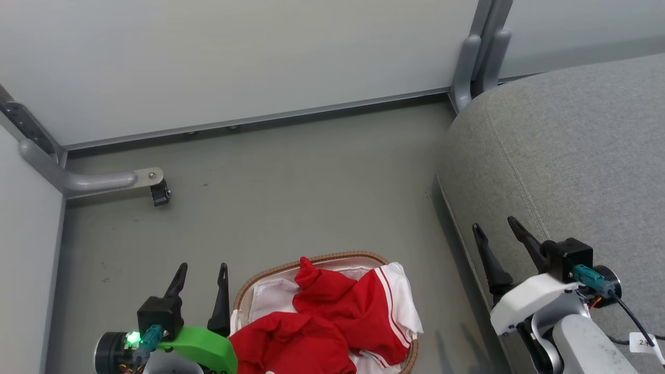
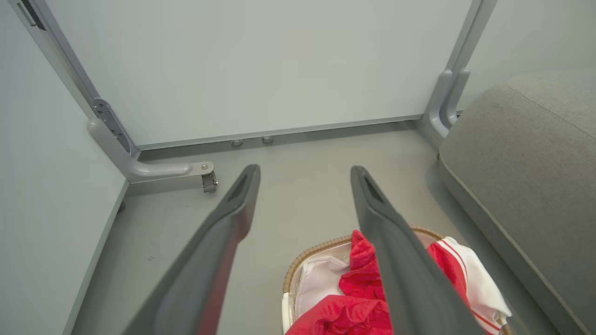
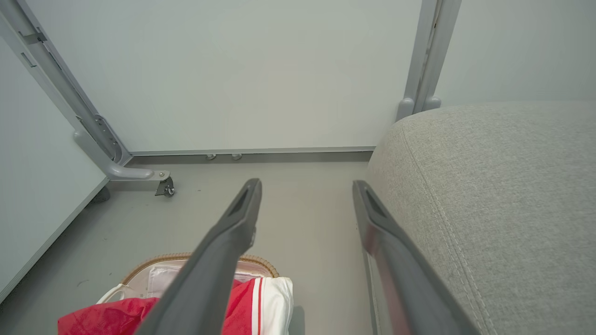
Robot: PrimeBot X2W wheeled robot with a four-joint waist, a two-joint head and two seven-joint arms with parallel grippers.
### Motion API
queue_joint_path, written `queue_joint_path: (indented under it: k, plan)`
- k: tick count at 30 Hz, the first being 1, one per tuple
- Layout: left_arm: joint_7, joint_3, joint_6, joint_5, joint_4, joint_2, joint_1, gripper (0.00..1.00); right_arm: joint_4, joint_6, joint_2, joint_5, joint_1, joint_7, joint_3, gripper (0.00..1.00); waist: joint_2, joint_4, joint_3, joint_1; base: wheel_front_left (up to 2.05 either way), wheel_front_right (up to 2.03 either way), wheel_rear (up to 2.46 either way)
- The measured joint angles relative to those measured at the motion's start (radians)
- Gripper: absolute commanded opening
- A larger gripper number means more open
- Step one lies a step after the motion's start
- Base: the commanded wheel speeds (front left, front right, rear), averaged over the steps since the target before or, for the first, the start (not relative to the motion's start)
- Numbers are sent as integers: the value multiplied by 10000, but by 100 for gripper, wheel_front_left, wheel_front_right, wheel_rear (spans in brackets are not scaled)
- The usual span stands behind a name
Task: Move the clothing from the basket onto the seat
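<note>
The clothing [image 1: 332, 306], bright red with white panels and thin stripes, is heaped in the basket [image 1: 322, 258] on the floor at the bottom centre. My left gripper [image 1: 202, 270] stands open just left of the basket, empty. My right gripper [image 1: 493, 224] is open and empty over the front edge of the grey seat [image 1: 571, 156]. In the left wrist view the open gripper [image 2: 305, 168] points at the floor above the basket [image 2: 307, 253] and clothing [image 2: 358, 274]. The right wrist view shows its gripper [image 3: 306, 183] between the clothing [image 3: 107, 316] and the seat [image 3: 489, 195].
Pale partition panels close off the back and left. A grey metal foot with a caster [image 1: 158, 193] juts out at the left, and an upright post [image 1: 478, 57] stands by the seat's far corner. Grey floor [image 1: 291, 197] lies between the basket and the wall.
</note>
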Motion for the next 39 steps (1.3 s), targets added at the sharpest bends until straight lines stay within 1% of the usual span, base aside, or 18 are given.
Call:
queue_joint_path:
  k: [5,12,21,29,30,35,39]
  plan:
    - [-92,-372,-180,506,721,-77,-660,100,-253,2,-151,-366,-662,-90,215,100,0,-133,640,0,0,0,0]
    - [-217,-1009,-477,1195,2397,-234,-2198,100,-894,4,-382,-886,-1657,-230,360,100,0,-411,1915,0,0,0,0]
    - [-387,-1919,-794,2180,5264,-232,-4434,100,-1831,6,-479,-1611,-2858,-395,608,100,0,-815,3919,1,0,0,0]
    - [-510,-2688,-953,2920,8036,-33,-5886,100,-2527,6,-531,-2243,-3428,-499,1005,100,0,-1187,5611,2,0,0,0]
    - [-474,-2888,-966,3016,8552,-29,-6220,100,-2589,6,-539,-2268,-3437,-499,1055,100,0,-1283,6002,2,0,0,0]
    - [176,-3279,-976,3231,9110,15,-6784,100,-2652,6,-560,-2270,-3523,-499,1145,100,0,-1486,6760,2,0,0,0]
    - [464,-3313,-968,3241,9233,61,-6986,100,-2679,6,-525,-2272,-3599,-499,1160,100,0,-1649,7180,1,0,0,0]
